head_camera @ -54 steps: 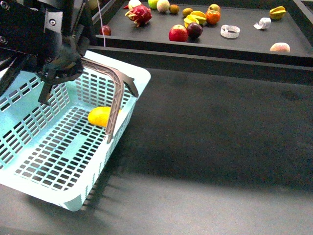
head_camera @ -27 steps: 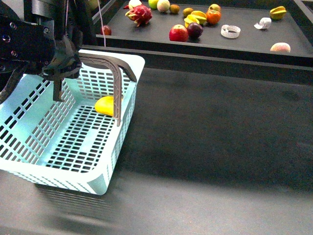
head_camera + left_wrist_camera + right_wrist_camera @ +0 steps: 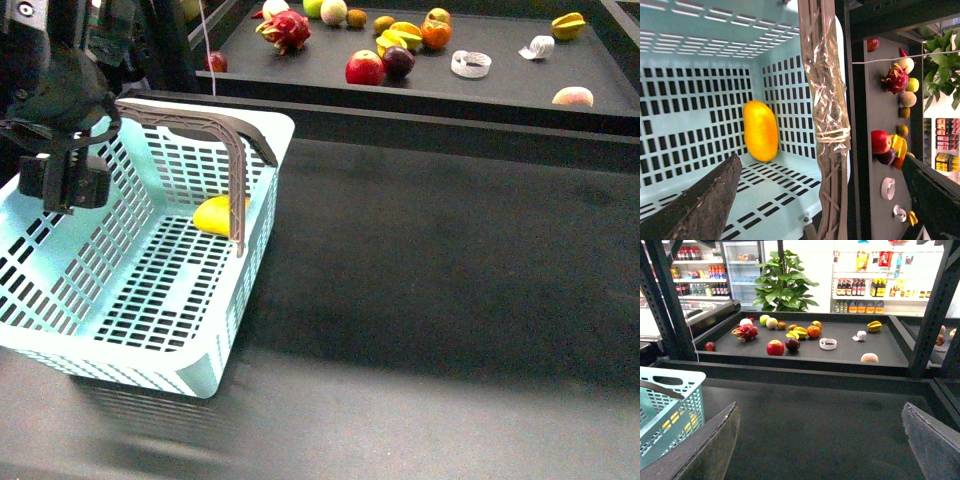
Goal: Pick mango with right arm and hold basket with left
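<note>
— Where is the mango (image 3: pixel 221 214) seen?
— It is seen inside the basket (image 3: pixel 70 345), left of frame, against the far wall.
— And the left hand (image 3: pixel 815 200)?
— Its fingers are spread wide around the taped handle (image 3: pixel 826 110), upper left.
— The right hand (image 3: pixel 820 452)?
— It is held wide open, empty, over the dark surface (image 3: pixel 815 415).

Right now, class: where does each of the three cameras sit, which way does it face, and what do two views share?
Front view: on the body, facing the table; left arm over the basket.
Left wrist view: looks into the basket at the mango, taped handle between its open fingers.
Right wrist view: faces the shelf; open fingers show.
Shared: basket, fruit shelf.
</note>
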You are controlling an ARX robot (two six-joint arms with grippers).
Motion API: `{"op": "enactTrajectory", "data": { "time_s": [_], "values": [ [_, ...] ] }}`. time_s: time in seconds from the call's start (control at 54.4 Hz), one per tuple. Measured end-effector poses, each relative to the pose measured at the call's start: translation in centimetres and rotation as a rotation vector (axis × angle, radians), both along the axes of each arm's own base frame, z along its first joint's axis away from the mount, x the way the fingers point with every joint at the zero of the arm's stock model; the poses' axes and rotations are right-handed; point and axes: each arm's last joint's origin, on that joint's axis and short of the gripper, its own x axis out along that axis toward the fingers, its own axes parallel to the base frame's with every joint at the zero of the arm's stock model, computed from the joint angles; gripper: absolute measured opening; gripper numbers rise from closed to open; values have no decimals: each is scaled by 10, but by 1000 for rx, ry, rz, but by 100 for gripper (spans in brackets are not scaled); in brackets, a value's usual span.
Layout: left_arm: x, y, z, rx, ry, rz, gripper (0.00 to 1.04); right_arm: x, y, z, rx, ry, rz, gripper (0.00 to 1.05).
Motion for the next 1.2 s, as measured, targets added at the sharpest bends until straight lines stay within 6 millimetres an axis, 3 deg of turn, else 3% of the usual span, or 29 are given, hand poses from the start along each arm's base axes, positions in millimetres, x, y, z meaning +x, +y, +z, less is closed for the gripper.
{"op": "enactTrajectory", "data": {
  "time_s": [0.11,0.258,0.405,0.497,0.552,0.644,0.718,0.828,0.994,1.196],
  "values": [
    [-28,8,19,83,11,6,97,0,0,0,0,0,0,96],
    [-97,32,64,220,-72,39,97,0,0,0,0,0,0,96],
    [-156,43,81,288,-144,94,97,0,0,0,0,0,0,96],
    [-162,43,87,292,-164,90,97,0,0,0,0,0,0,96],
    [-161,46,80,342,-221,-122,88,0,0,0,0,0,0,96],
    [-175,48,67,645,-343,-477,70,0,0,0,0,0,0,96],
    [-184,48,68,886,-371,-590,58,0,0,0,0,0,0,96],
    [-197,58,63,1103,-334,-642,36,0,0,0,0,0,0,96],
    [-214,62,52,1180,-295,-655,2,0,0,0,0,0,0,96],
    [-228,62,46,1195,-289,-659,2,0,0,0,0,0,0,96]
  ]
}}
